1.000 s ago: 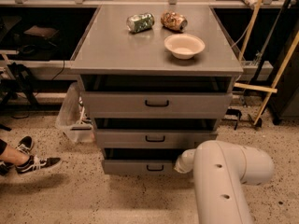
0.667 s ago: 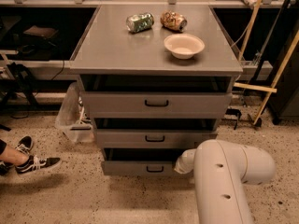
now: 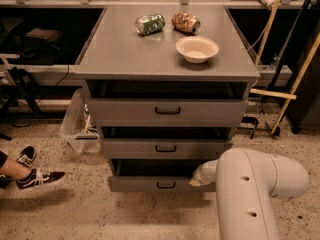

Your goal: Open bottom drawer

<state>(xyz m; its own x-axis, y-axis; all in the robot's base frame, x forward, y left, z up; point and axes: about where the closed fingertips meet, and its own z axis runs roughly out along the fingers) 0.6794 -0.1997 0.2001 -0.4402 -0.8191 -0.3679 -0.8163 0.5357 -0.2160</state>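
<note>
The bottom drawer [image 3: 145, 184] is the lowest of three grey drawers in the metal cabinet. It has a low flat front and a small black bar handle [image 3: 166, 185], and stands slightly pulled out with a dark gap above its front. My white arm [image 3: 250, 184] reaches in from the lower right. My gripper [image 3: 195, 179] is at the right part of the bottom drawer's front, just right of the handle, mostly hidden behind the wrist.
The middle drawer [image 3: 165, 148] and top drawer [image 3: 167, 111] are above. On the cabinet top [image 3: 125, 49] are a bowl [image 3: 197, 48], a green can [image 3: 150, 24] and a crumpled orange-brown can [image 3: 186, 22]. A plastic bin [image 3: 77, 126] stands left; someone's shoes [image 3: 30, 171] are at far left; wooden sticks [image 3: 292, 84] lean right.
The gap above the bottom drawer's front has grown a little, so the drawer has come slightly outward. My arm has shifted slightly toward the camera with it.
</note>
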